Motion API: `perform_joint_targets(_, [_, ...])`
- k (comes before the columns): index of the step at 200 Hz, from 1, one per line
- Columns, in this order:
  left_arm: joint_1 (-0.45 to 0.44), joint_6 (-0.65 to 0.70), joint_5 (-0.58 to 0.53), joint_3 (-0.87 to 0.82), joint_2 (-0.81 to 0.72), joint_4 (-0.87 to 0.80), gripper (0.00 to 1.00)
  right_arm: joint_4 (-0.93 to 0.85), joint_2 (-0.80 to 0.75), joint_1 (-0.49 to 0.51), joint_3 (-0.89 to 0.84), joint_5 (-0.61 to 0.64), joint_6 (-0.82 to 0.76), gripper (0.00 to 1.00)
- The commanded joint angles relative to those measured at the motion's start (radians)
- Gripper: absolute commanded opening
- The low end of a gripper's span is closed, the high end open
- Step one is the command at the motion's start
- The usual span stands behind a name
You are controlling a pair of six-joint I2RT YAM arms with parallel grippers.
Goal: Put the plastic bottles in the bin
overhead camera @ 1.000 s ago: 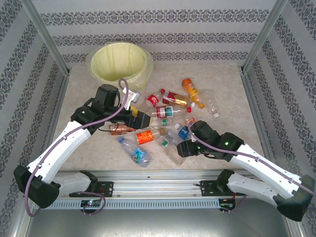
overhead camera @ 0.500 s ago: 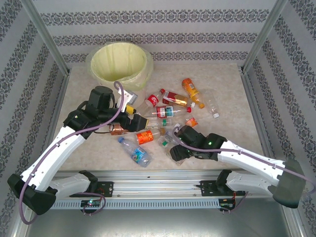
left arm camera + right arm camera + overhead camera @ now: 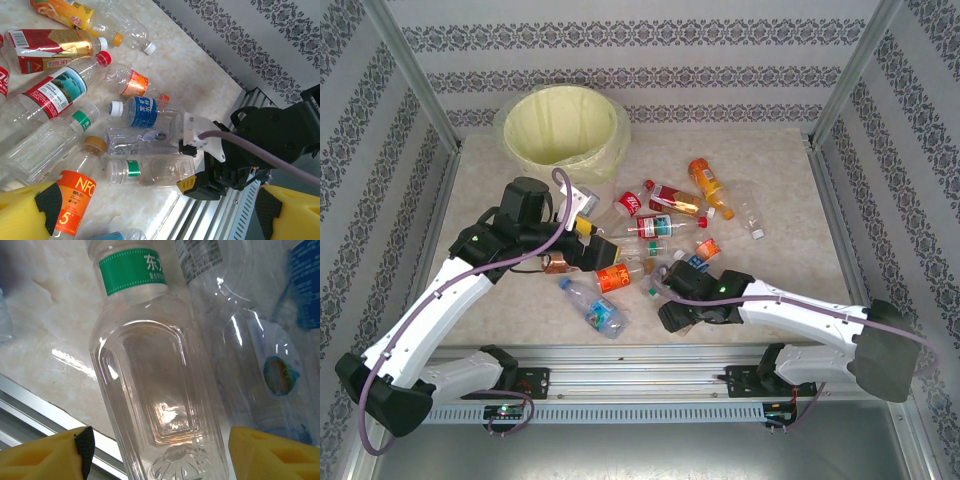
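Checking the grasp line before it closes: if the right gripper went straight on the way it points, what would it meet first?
Most likely the clear bottle with the green label, lying squarely between the right gripper's open fingers.

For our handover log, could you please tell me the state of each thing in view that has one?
Bin: upright, open-topped, bag-lined.
Green-band bottle: lying on its side, not gripped.
Other bottles: lying down, outside the bin.
Left tool: open, holding nothing.
Right tool: open, straddling the Green-band bottle.
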Motion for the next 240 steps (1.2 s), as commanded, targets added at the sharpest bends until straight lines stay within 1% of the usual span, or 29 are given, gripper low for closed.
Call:
perform_joint_targets(1, [-0.013, 0.013, 0.022, -0.011, -0.020, -0.002, 1.00, -0.002, 0.023, 0.020, 0.004, 0.045, -0.017, 0.72])
perform_joint_targets(37, [-0.013, 0.015, 0.020, -0.015, -0.020, 0.003, 1.00, -0.030, 0.074, 0.046, 0.021, 0.065, -0.017, 0.72])
perform_joint_targets(122, [-0.013, 0.006, 0.016, -0.020, -0.019, 0.013, 1.00, 0.001, 0.176, 0.077, 0.034, 0.065, -0.026, 0.74])
perform_joint_targets(141, [-0.013, -0.001, 0.021, -0.020, -0.019, 0.018, 1.00, 0.016, 0.179, 0.077, 0.030, 0.062, -0.025, 0.71])
perform_joint_targets(167, [-0.013, -0.021, 0.019, -0.020, -0.019, 0.027, 1.00, 0.032, 0.147, 0.078, 0.020, 0.051, -0.025, 0.63])
perform_joint_targets(201, [-0.013, -0.073, -0.002, -0.031, -0.022, 0.058, 1.00, 0.031, 0.044, 0.073, 0.008, 0.046, -0.014, 0.59])
perform_joint_targets(220, [-0.013, -0.156, -0.043, -0.042, -0.023, 0.091, 1.00, 0.023, -0.021, 0.060, 0.015, 0.040, -0.009, 0.58])
perform_joint_targets(240, [-0.013, -0.290, -0.109, -0.060, -0.027, 0.131, 1.00, 0.020, -0.086, 0.042, 0.029, 0.033, 0.000, 0.58])
